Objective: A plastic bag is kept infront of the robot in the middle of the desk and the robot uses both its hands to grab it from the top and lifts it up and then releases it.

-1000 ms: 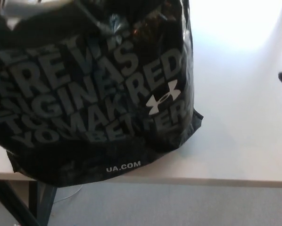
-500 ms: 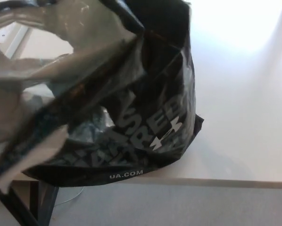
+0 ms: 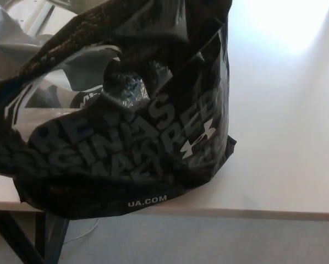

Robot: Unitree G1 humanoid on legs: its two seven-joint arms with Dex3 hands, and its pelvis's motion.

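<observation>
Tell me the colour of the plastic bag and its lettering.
The bag is glossy black with grey-white lettering, seen in the head view.

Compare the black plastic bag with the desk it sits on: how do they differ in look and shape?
The plastic bag is black with grey lettering; the desk is plain white. The bag is crumpled and glossy, its top folded over; the desk is flat and smooth. The bag's lower edge overhangs the desk's front edge. Of the robot hands, only a fingertip of the right one is visible.

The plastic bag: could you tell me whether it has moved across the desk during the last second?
No. The plastic bag crumples and reshapes at the top, but its bottom corner stays at the same spot by the desk front edge.
</observation>
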